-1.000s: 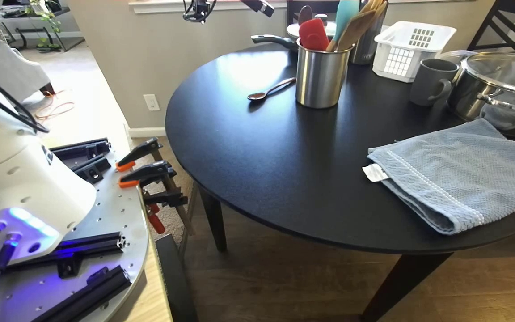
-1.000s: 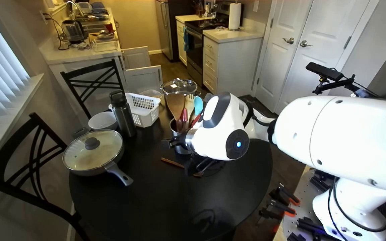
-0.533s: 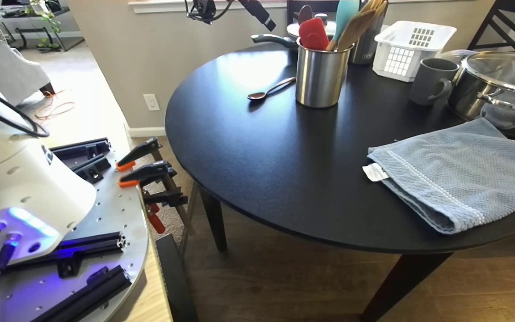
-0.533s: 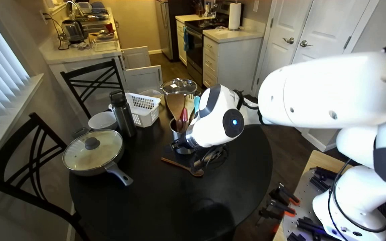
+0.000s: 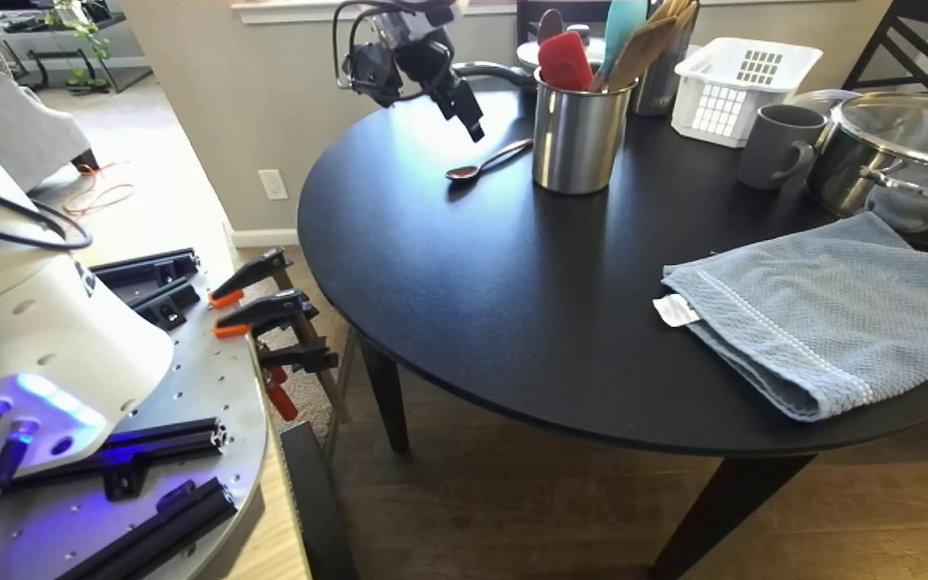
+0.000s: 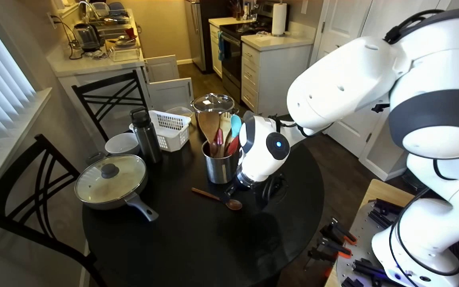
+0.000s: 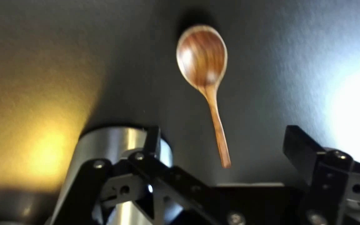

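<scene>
A wooden spoon lies on the black round table (image 5: pixel 464 306), bowl up; it shows in both exterior views (image 5: pixel 464 172) (image 6: pixel 234 205) and in the wrist view (image 7: pixel 202 59). My gripper (image 7: pixel 222 137) is open and empty above the table; the spoon's handle end appears between its spread fingers, untouched. The gripper also shows in an exterior view (image 5: pixel 466 121), just above and behind the spoon. A steel canister (image 5: pixel 577 149) holding wooden, red and turquoise utensils stands beside the spoon's handle. In the wrist view the canister (image 7: pixel 105 142) is partly hidden behind a finger.
A lidded pan (image 6: pixel 110 183), a steel bottle (image 6: pixel 148 137) and a white basket (image 6: pixel 169 133) stand farther along the table. A grey mug (image 5: pixel 778 149), a steel pot (image 5: pixel 851 165) and a folded blue towel (image 5: pixel 826 314) are also on it.
My gripper has come down toward the table, nearer the spoon, and moved away from in front of the canister. The arm has bent with it. The spoon and canister have not moved.
</scene>
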Tool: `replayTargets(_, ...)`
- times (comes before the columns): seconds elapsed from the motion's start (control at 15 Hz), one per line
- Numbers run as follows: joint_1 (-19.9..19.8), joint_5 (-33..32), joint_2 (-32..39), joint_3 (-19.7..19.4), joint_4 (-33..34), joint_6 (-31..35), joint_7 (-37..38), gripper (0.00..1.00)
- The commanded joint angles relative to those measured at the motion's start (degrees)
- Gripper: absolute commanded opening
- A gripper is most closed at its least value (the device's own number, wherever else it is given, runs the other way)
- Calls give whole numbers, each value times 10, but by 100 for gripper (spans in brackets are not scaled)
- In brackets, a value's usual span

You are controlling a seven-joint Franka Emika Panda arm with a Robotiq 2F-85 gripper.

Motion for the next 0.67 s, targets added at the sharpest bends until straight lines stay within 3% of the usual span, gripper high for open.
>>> replayTargets(0.0, -110, -120, -4, 115, -4, -1, 30, 100)
replayTargets(0.2, -152, -198, -5, 159, -1, -1, 58, 100)
replayTargets(0.6, -133, -279, 47, 140, -13, -2, 118, 100)
